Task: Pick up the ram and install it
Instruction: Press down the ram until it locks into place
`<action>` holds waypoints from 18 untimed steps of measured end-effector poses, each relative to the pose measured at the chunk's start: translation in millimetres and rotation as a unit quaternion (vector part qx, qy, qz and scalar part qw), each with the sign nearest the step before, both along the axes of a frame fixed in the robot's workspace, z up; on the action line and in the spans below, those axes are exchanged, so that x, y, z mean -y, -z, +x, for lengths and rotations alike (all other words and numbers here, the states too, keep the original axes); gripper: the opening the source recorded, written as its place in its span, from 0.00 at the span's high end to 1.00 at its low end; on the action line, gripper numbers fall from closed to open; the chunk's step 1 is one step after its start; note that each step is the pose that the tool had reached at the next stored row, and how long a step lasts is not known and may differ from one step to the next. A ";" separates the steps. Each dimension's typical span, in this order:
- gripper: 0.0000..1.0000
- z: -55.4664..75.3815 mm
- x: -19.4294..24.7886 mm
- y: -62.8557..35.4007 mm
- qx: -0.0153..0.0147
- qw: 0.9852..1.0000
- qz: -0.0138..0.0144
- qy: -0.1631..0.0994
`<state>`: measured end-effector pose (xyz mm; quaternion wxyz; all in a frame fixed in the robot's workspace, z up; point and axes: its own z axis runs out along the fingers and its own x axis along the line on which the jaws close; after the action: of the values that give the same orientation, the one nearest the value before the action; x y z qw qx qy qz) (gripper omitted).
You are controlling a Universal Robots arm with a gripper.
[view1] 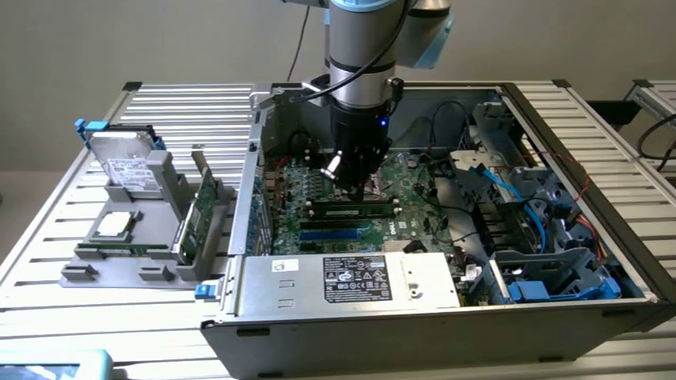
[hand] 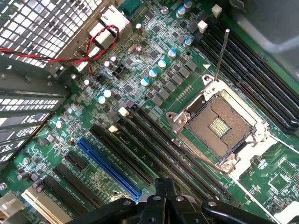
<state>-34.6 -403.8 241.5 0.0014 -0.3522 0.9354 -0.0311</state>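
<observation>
One arm reaches down into your open computer case, and its gripper hangs just over the motherboard with the jaws closed and nothing visible between them. You can see the ram lying along a slot just below the gripper in the exterior view, apart from the fingers; whether it is fully seated cannot be told. From the wrist you look down on the empty CPU socket, black memory slots beside it and a blue slot. Outside the case, at the exterior view's left, a grey rack holds a hard drive and a green expansion card
</observation>
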 end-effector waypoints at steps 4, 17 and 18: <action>0.89 0.0 0.0 -0.1 0.003 1.000 0.000 0.022; 0.89 0.0 0.0 0.0 0.007 0.995 0.000 0.102; 0.89 0.0 0.0 0.0 0.007 0.994 0.000 0.109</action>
<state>-34.6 -403.8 241.5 0.0048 -0.2479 0.9682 -0.0339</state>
